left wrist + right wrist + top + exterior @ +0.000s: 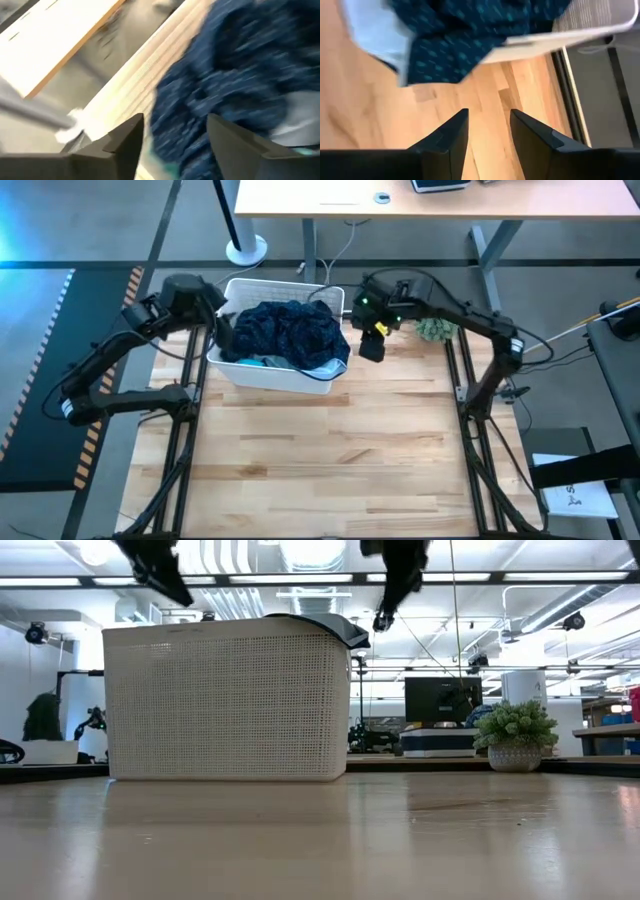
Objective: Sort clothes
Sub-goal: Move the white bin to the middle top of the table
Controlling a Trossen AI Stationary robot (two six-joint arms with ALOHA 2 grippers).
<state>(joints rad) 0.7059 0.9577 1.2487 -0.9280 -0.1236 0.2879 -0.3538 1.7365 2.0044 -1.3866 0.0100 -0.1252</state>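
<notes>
You have one container on the table (330, 450): a white ribbed basket (262, 372) standing at the far middle of the wooden top. It is heaped full. On top lies the navy garment with small dots (290, 330), bunched up and covering most of the opening, and part of it droops over the rim on the side nearer the right arm. Under that overhang you can see a light blue garment (325, 367) hanging out over the same rim, and a bit of teal fabric (272, 361) peeks out along the near edge of the pile. From table height the basket's perforated wall hides the contents, and only a dark fold shows above the rim at that corner.

Your left claw (222, 330) hangs at the basket's left end, over the rim; its fingers are about half open and nothing is between them, with the dotted navy cloth just ahead of the tips. Your right claw (372, 345) hangs above bare table just beside the basket's right end, near the overhanging cloth but apart from it; its fingers stand partly apart with only wood showing in the gap.

A small green plant in a pot (436, 329) sits beyond the right claw, apart from the basket.
</notes>
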